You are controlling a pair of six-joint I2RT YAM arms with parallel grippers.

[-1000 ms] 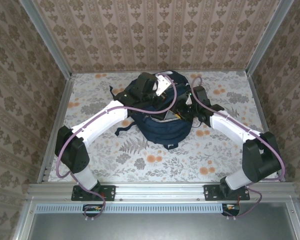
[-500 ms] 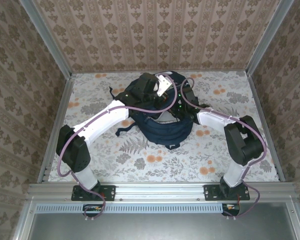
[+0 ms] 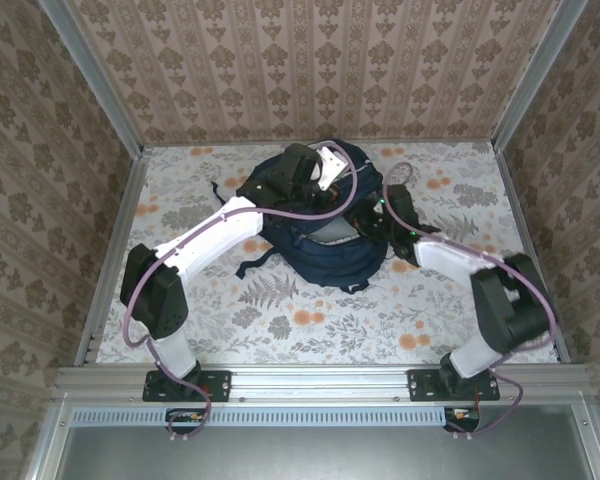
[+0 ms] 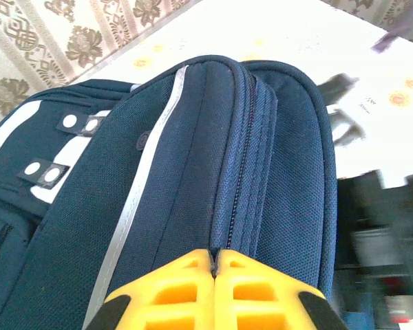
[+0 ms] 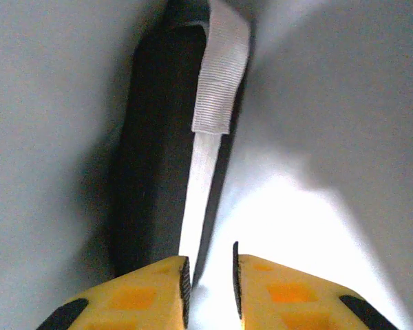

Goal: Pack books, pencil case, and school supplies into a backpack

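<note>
The backpack (image 3: 325,262) is laid mid-way across the worktop (image 3: 280,320). The left end effector (image 4: 214,265) is pressed shut at its zipper seam (image 4: 237,158). The right end effector (image 5: 210,271) is held narrowly parted beside a white strap (image 5: 217,82).

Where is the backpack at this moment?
In the top view the backpack lies at the far middle of the table, with the left gripper on its zipper and the right gripper at its right side.

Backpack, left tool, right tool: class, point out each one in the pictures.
backpack (image 3: 325,262), top external view, on the navy fabric of its near side.
left tool (image 4: 214,256), left wrist view, where its yellow fingertips meet.
right tool (image 5: 209,265), right wrist view, in the gap between its yellow fingertips.
</note>
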